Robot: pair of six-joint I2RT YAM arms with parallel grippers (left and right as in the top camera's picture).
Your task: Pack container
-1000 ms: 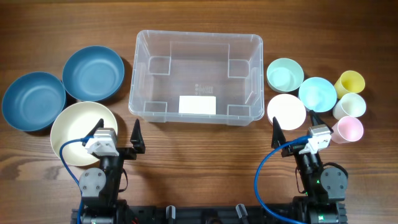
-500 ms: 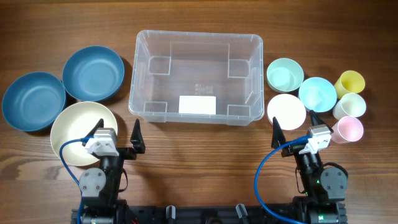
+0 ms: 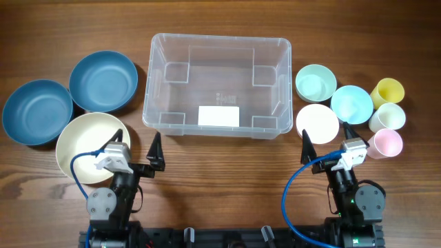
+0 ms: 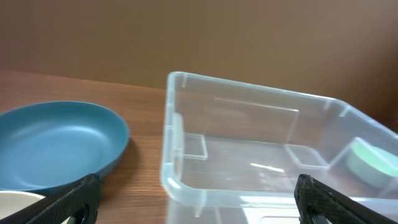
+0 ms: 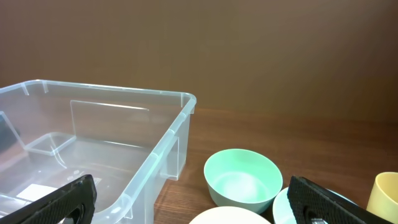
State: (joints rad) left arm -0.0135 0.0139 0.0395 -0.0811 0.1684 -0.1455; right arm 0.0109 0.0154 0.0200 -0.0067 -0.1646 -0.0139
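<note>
nearest to us, the left gripper (image 3: 133, 147) stands with its jaws spread wide and nothing between them, one finger over the rim of the cream bowl (image 3: 77, 141), the other over bare wood. the right gripper (image 3: 327, 140) is just as wide and just as empty, and it hangs just near of the white bowl (image 3: 317, 122), with the pink cup (image 3: 386, 142) beside it on the outer side. a little farther off comes the container (image 3: 220, 76), set in the middle of the table (image 3: 220, 172), between the two arms and ahead of both. its long axis runs left to right, so each gripper looks at the long near wall from its own end, and both wrist views show the bin with nothing in it but the white label (image 3: 218, 116) on its floor. we judge that packing has not begun. for the left arm, the container lies ahead and to its right; for the right arm, ahead and to its left. the left arm is nearer the cream bowl and the two blue bowls (image 3: 103, 80), the right arm nearer the mint bowl (image 3: 315, 81), the light blue bowl (image 3: 351, 103) and, farthest out, the yellow cup (image 3: 387, 91).
</note>
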